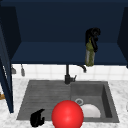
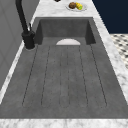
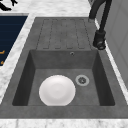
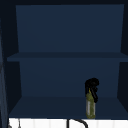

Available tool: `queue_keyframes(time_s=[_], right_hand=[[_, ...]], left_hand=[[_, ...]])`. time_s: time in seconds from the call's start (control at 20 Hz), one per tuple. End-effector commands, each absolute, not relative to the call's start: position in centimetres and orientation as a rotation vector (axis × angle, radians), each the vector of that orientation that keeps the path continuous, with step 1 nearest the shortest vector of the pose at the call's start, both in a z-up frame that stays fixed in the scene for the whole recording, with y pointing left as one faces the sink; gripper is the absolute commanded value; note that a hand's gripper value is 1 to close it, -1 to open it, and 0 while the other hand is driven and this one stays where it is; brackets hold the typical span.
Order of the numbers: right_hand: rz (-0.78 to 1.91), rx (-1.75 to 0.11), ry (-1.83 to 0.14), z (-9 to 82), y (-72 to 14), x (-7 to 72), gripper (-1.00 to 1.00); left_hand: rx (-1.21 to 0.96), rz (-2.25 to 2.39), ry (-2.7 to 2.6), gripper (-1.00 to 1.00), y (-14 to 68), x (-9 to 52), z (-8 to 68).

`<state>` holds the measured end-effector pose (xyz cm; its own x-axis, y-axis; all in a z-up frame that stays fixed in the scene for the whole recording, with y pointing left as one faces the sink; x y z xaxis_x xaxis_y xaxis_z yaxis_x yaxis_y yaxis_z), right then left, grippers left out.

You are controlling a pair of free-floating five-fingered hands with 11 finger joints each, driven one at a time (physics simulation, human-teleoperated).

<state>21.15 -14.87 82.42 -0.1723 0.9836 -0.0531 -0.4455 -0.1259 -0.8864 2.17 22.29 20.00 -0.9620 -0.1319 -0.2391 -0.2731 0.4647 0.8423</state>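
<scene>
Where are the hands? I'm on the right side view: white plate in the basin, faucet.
Observer: The right hand is up at the open wall cabinet, fingers curled round an olive-green bottle.
Operator: Bottle on a shelf?
Observer: In the upper view its base is at the front edge of the bottom shelf; can't tell if it rests there.
Operator: Other hand?
Observer: The left hand is low at the front left corner of the sink, fingers curled and holding nothing, beside a red ball.
</scene>
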Motion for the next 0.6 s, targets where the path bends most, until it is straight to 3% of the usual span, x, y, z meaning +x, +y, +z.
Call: queue_keyframes(time_s=[0.0,0.55], right_hand=[[1.561,-0.834,-0.891,81.3,-14.8,18.1,1.0],[1.555,-0.905,-0.952,73.4,-14.9,9.3,1.0]], left_hand=[[-0.357,1.515,2.566,0.0,22.3,2.2,20.0],[-0.357,1.515,2.566,0.0,22.3,2.2,20.0]])
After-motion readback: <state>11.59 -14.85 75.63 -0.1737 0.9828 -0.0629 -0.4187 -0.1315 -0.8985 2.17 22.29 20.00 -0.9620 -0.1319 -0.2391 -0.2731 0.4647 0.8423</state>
